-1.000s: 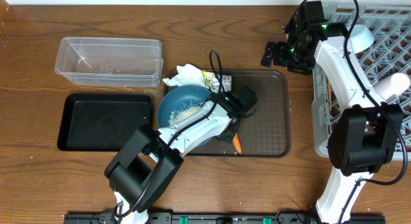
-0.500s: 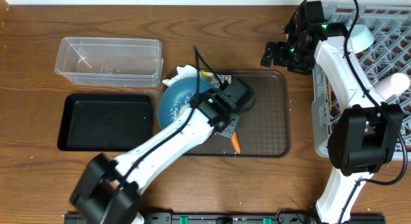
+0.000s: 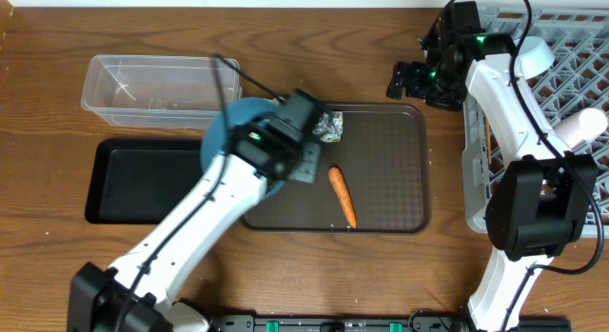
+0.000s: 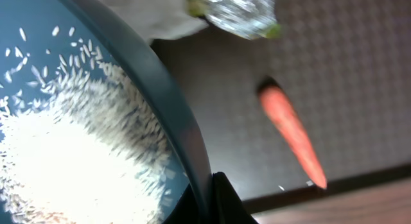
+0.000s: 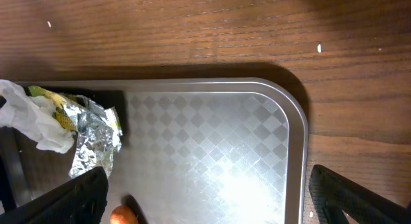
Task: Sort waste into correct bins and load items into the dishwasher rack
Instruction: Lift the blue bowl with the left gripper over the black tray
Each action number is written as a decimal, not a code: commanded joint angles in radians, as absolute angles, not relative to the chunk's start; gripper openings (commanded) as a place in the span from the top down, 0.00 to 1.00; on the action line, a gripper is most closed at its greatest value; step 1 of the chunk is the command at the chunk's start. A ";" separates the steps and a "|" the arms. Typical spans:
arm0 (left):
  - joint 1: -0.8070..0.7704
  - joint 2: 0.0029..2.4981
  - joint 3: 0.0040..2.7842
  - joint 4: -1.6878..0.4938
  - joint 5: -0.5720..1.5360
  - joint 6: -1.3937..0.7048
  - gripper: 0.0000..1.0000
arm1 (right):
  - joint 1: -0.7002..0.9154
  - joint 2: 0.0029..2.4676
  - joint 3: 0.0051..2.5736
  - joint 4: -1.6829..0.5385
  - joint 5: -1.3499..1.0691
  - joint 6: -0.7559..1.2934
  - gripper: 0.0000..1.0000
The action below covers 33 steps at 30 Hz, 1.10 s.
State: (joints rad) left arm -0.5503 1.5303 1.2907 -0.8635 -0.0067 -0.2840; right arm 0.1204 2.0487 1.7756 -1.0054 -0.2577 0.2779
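Over the tray's (image 3: 390,180) left edge, near the black bin (image 3: 157,180) and clear tub (image 3: 157,89): big blue bowl (image 3: 228,132) held aloft, rice (image 4: 77,140) heaped inside, left end effector (image 4: 207,197) clamped on its rim. Seemingly mid-step on emptying the rice; next, carry over a bin and tip slowly, without spilling onto the bench (image 3: 57,256). Far right, right end effector (image 3: 407,81) idle with fingers apart; carrot (image 3: 343,197), foil (image 3: 329,126) and tissue (image 5: 29,118) waiting on the tray; no readable writing anywhere.

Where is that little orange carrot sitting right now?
In the overhead view the carrot lies on the brown serving tray, toward the edge nearest the robot, below the crumpled foil wrapper and right of the dark-blue bowl.
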 commanded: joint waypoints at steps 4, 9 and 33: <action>-0.371 1.501 1.291 -0.866 0.178 -0.243 0.94 | 0.132 2.036 1.795 -1.005 -0.262 0.284 0.01; -0.242 1.501 1.291 -0.866 0.340 -0.229 0.94 | 0.132 2.036 1.795 -1.005 -0.262 0.284 0.01; 0.253 1.500 1.291 -0.924 0.957 -0.038 0.94 | 0.132 2.036 1.795 -1.005 -0.262 0.284 0.01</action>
State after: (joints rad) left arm 0.2138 1.5230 1.2907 -0.9096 0.8291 -0.0990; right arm 0.1204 2.0487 1.7756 -1.0050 -0.2577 0.2779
